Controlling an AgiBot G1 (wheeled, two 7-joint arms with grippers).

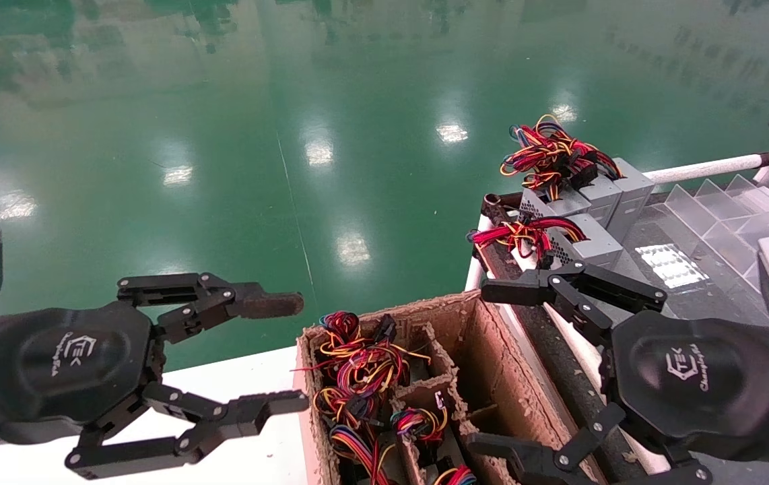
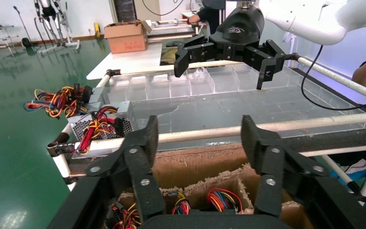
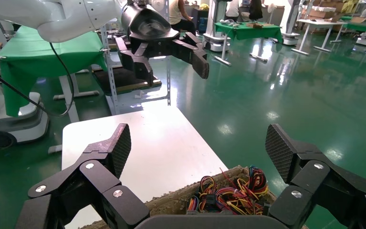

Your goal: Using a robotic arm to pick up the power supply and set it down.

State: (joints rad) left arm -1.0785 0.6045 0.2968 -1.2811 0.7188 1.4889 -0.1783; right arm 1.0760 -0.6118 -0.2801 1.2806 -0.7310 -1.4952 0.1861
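Note:
A power supply stands in the far left compartment of the cardboard box. Only its loose bundle of red, yellow, orange and blue wires shows; the grey body is mostly hidden. My right gripper, with all-black fingers, hangs open over the box's right side and holds nothing. In the right wrist view the wire bundle lies between and beyond its fingers. My left gripper, with a brownish fingertip pad, is open and empty just left of the box.
The box has several cardboard dividers with more wire bundles. It rests on a white table. To the right is a rack with clear dividers, grey boxes with mixed wires and one with red wires.

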